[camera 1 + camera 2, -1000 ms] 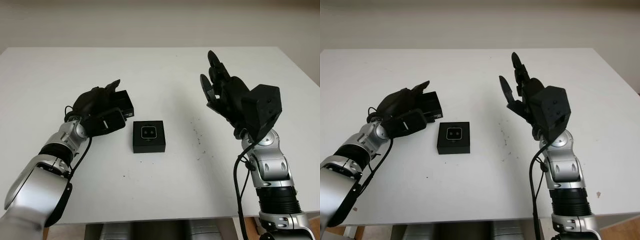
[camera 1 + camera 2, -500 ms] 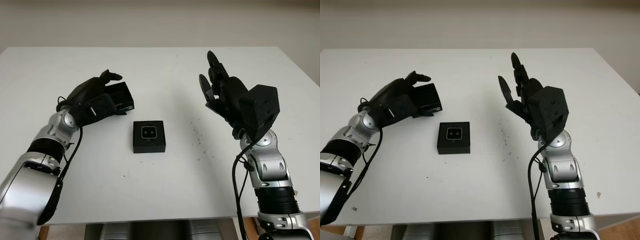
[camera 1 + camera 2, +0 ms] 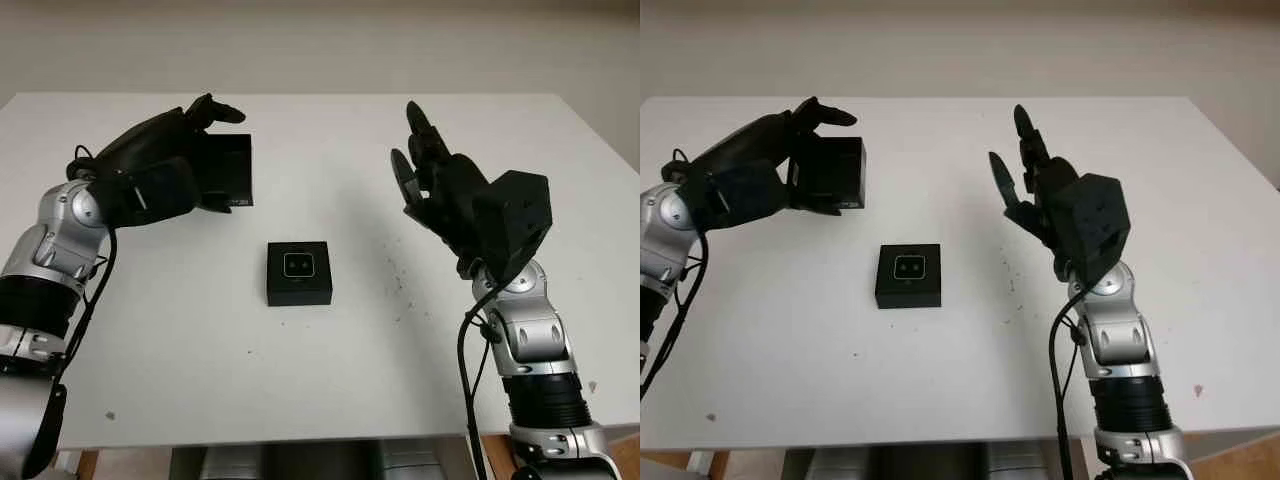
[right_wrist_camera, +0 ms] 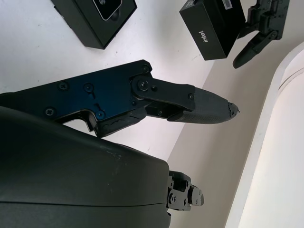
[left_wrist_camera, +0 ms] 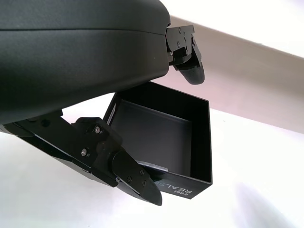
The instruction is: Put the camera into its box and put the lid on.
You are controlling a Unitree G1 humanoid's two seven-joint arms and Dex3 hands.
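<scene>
While the camera point(image 3: 298, 264) sits in its box point(image 3: 298, 287) mid-table, the lid point(image 3: 225, 171) is gripped aloft by the left hand point(image 3: 160, 165) toward the far-left corner; lowering squarely is called for. Right hand point(image 3: 440, 190) is held open, raised.

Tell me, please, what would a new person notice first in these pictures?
The left hand holds the black lid raised above the white table, hollow side towards its palm. At the table's middle sits the box with the camera inside, uncovered. The right hand is open, raised at the right.
</scene>
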